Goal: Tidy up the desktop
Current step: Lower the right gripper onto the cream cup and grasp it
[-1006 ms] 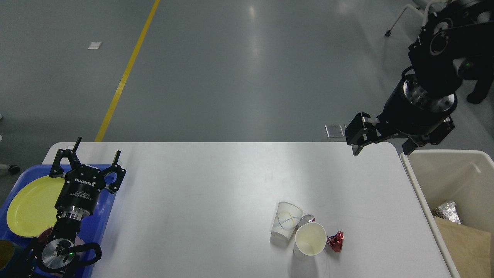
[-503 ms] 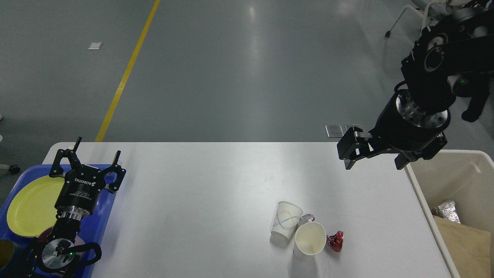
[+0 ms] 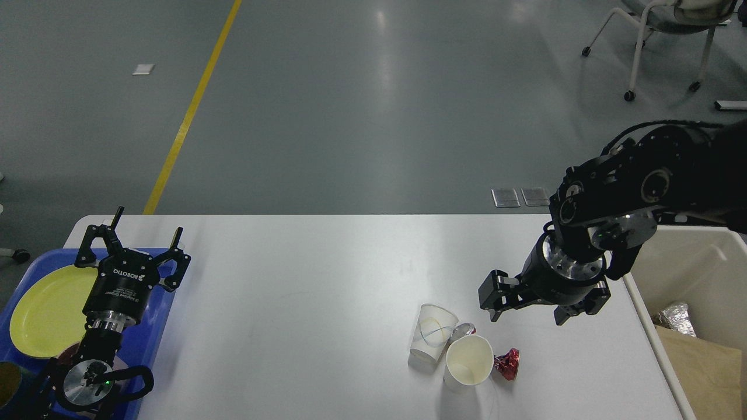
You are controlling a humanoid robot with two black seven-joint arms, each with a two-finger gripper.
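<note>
The white desktop (image 3: 292, 280) holds a small cluster at the front right. It has a paper cup with a swirl print (image 3: 432, 339), a plain paper cup (image 3: 468, 363) with its mouth towards me, a silver foil scrap (image 3: 463, 331) between them and a red foil wrapper (image 3: 508, 365). My right gripper (image 3: 527, 319) is open and empty. It hangs just behind and to the right of the cups, apart from them. My left gripper (image 3: 147, 221) is open and empty at the far left, over the tray's right edge.
A blue tray (image 3: 153, 326) at the left holds a yellow plate (image 3: 46, 312). A beige bin (image 3: 688, 256) stands off the table's right edge with crumpled foil (image 3: 676, 318) and brown paper (image 3: 703, 367) inside. A chair (image 3: 665, 23) stands on the floor behind.
My right arm has swung down and left, from above the bin's far corner to well above the table near the cups. The left arm and the objects have not moved.
</note>
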